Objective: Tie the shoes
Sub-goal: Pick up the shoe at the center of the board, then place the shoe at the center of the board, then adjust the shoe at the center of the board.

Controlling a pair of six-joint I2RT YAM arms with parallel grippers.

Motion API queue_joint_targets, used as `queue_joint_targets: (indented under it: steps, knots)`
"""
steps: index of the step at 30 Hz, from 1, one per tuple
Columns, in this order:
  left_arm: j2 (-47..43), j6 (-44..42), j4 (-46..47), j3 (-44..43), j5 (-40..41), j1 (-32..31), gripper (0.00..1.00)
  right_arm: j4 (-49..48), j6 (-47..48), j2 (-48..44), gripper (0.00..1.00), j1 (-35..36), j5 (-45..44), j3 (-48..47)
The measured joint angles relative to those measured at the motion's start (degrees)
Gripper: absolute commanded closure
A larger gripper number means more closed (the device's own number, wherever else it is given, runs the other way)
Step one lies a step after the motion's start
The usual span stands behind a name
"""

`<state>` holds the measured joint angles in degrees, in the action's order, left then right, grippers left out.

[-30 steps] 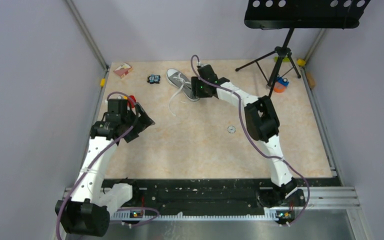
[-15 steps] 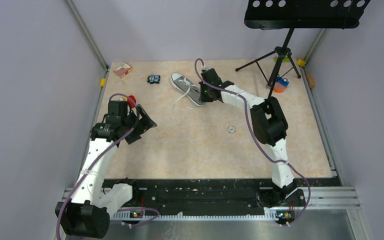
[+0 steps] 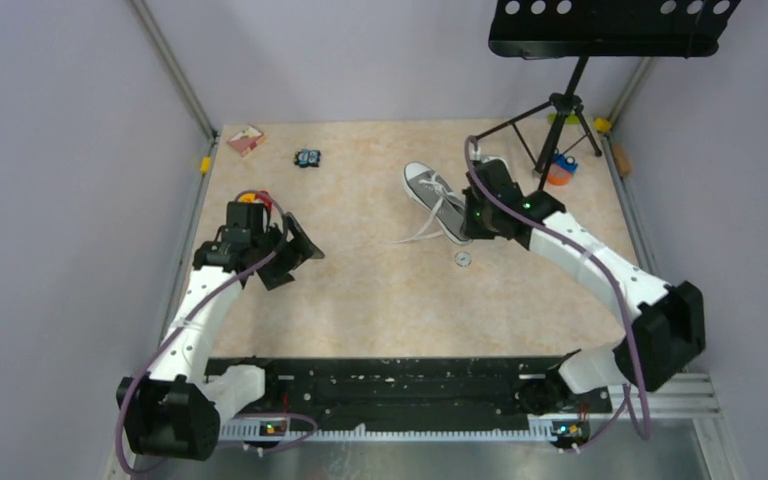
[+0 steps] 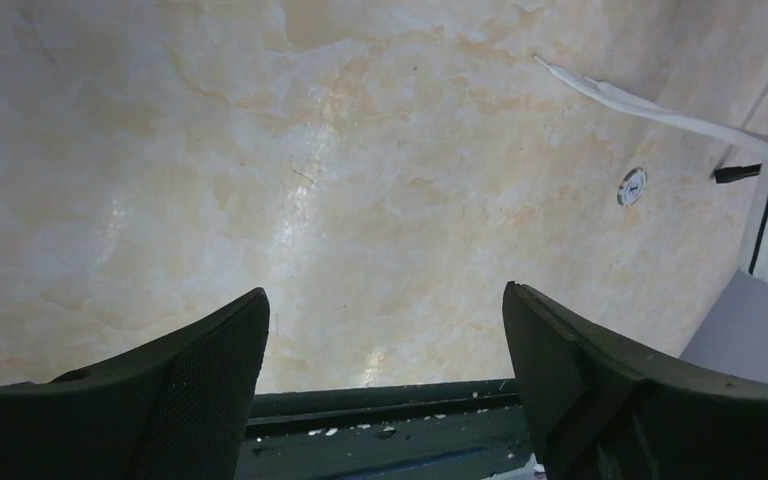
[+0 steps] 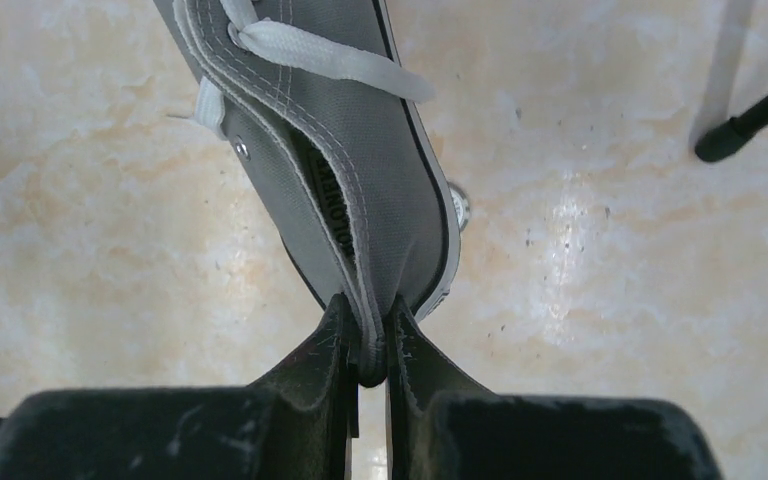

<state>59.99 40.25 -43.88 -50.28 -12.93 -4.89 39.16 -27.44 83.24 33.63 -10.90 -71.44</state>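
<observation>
Counter [image 3: 360, 300], pale and marbled, has the shoe [image 3: 432, 190] held up over its far half, right of centre. The shoe's long axis runs on a diagonal, with the white toe cap pointing far and left and the heel near and right.

The right end effector [image 5: 368, 345] meets the heel from the near-right, roughly in line with that axis. Its jaws are pressed almost together on the grey canvas at the back of the heel collar. The sole is lifted off the counter.

The left end effector [image 4: 385, 330] hangs over bare counter well apart to the left, spread wide with nothing in it. From there the shoe lies to the right and a little farther off.

The white laces [image 3: 415, 232] trail loose from the eyelets toward the near-left, so their free ends lie between the two arms, on the side the left arm can probably reach.

A small round disc [image 3: 462, 259] lies near the heel.
</observation>
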Motion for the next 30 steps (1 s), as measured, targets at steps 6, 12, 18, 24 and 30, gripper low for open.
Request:
queue_joint_targets:
  steps: [6, 12, 18, 24, 30]
  knots:
    - [2.05, -0.39, 0.68, 0.37, -2.29, -0.02, 0.11, -0.07, -7.80, -6.58, 1.00, 4.04, 0.48, 4.57]
    - [2.27, -1.03, 0.66, 0.37, -2.45, -0.02, 0.11, -8.07, -19.85, -3.28, 0.79, 14.60, 2.08, 10.36]
    - [2.27, -1.11, 0.66, 0.37, -2.73, -0.02, 0.12, -14.47, -27.36, -1.22, 0.19, 16.83, 6.05, 16.72]
    - [2.34, -0.61, 2.29, 0.92, -3.02, -1.38, 0.19, -16.41, -24.63, -5.97, 0.37, 12.52, 4.72, 17.20]
    - [6.82, 2.78, 7.93, 1.05, -2.29, -12.02, 0.20, -17.53, -19.74, -7.54, 0.38, -0.28, 1.79, 17.29]
